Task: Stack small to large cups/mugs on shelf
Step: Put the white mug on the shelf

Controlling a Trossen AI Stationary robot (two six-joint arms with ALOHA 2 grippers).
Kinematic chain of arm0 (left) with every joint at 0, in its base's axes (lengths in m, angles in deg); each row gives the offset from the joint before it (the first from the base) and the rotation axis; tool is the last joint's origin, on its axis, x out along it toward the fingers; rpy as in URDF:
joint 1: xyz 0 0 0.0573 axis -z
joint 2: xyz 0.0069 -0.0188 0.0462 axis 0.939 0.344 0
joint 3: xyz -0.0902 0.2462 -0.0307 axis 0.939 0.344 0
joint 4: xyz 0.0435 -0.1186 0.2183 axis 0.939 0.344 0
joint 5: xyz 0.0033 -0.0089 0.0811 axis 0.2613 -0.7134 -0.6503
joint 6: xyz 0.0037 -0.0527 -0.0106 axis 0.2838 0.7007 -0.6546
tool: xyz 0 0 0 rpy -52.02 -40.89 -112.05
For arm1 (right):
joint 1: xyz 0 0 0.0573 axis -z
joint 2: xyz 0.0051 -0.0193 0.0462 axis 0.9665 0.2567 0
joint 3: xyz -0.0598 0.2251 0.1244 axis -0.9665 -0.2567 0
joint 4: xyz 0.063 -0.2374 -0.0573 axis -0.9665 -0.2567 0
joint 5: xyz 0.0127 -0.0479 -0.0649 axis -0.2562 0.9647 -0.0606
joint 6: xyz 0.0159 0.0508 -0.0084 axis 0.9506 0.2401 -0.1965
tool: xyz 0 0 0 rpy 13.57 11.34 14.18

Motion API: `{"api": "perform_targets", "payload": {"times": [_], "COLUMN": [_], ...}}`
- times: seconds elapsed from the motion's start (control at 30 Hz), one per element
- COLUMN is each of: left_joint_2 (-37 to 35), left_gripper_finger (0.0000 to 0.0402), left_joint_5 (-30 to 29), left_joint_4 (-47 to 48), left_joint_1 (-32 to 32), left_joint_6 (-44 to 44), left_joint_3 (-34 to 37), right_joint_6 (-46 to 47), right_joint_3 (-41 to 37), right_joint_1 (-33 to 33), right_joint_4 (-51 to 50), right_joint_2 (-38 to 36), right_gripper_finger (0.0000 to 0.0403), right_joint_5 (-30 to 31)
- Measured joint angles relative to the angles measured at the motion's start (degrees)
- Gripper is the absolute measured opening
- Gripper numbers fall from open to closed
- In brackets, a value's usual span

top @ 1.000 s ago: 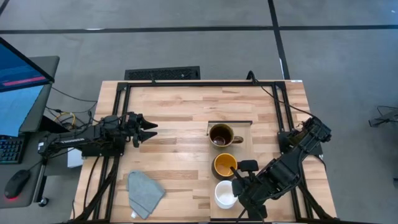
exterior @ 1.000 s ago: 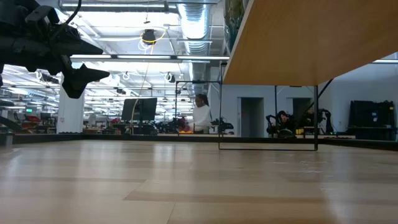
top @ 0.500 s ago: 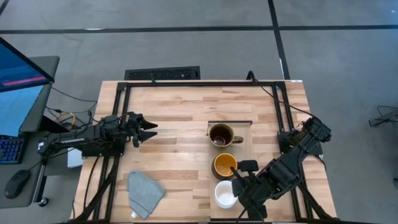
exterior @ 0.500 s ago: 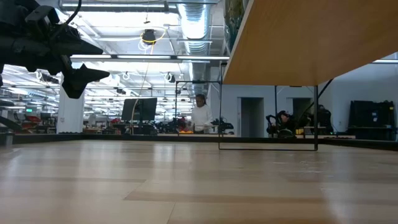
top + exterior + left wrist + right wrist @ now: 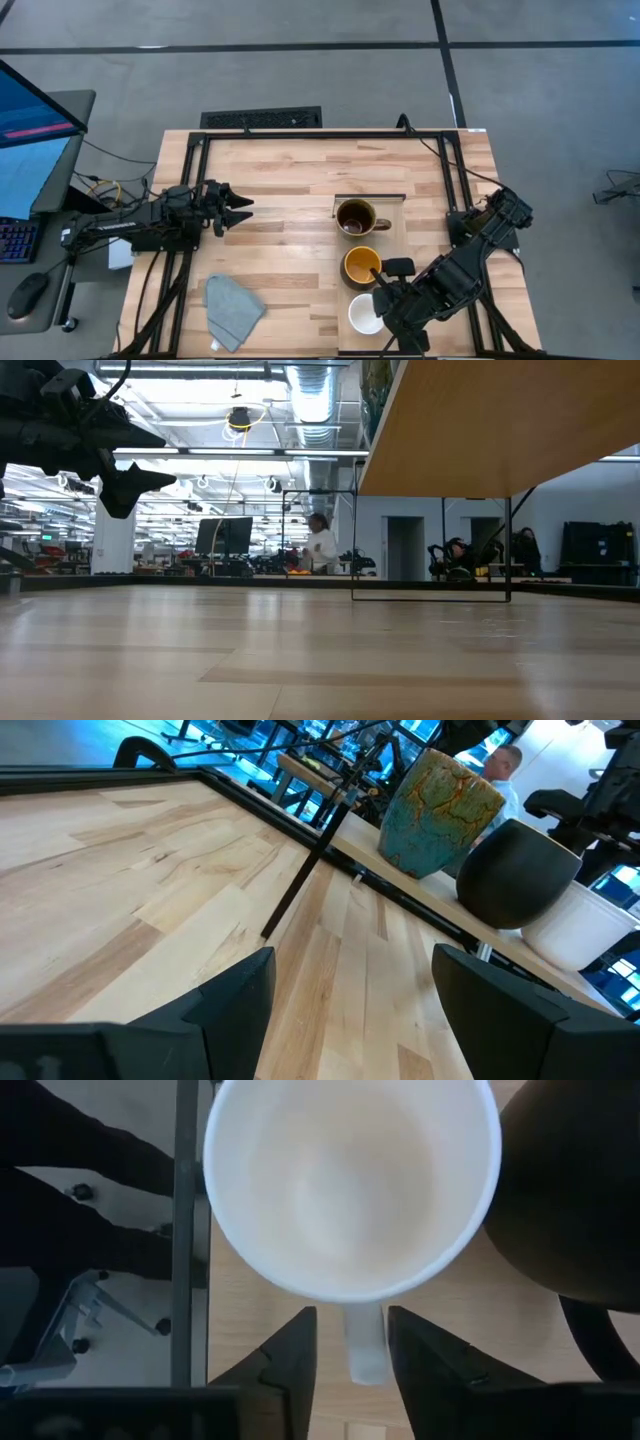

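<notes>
Three mugs stand in a row on the pale wood shelf (image 5: 398, 222), which runs from mid-table to the near edge of the butcher-block table (image 5: 290, 170), right of centre. Farthest from that edge: glossy dark brown mug (image 5: 354, 218), upright, handle toward the table's right edge. Middle: yellow-lined mug (image 5: 361, 265), dark outside, upright. Nearest the near edge: white mug (image 5: 365, 314), upright, mouth up, just beside the yellow-lined mug; contact between them cannot be judged from above.

Right gripper (image 5: 383, 296) sits over the shelf at the white mug's handle side, the arm reaching in from the middle of the table's right edge. In the right wrist view the white mug (image 5: 350, 1185) fills the frame from above, and its handle (image 5: 364, 1342) lies in the gap between the two dark fingers (image 5: 296, 1355), one finger on each side. Fingers spread apart; neither visibly touches the handle. Dark wall of the yellow-lined mug (image 5: 575, 1190) shows alongside.

Left gripper (image 5: 238, 208) hangs above the table's left half, well apart from the shelf, fingers spread, nothing between them (left wrist view: bare tabletop past the fingers (image 5: 230, 1005)).

Grey-blue cloth (image 5: 233, 309) lies crumpled near the near left corner
</notes>
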Motion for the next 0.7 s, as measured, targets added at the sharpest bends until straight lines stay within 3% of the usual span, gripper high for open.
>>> {"api": "perform_targets", "payload": {"times": [0.7], "left_joint_2": [0.0], "left_gripper_finger": [0.0261], "left_joint_5": [0.0], "left_joint_4": [0.0], "left_joint_1": [0.0], "left_joint_6": [0.0], "left_joint_3": [0.0], "right_joint_6": [-0.1], "right_joint_3": [0.0], "right_joint_1": [0.1], "right_joint_4": [3.1], "right_joint_2": [0.0], "right_gripper_finger": [0.0162], "right_joint_5": [0.1]}}
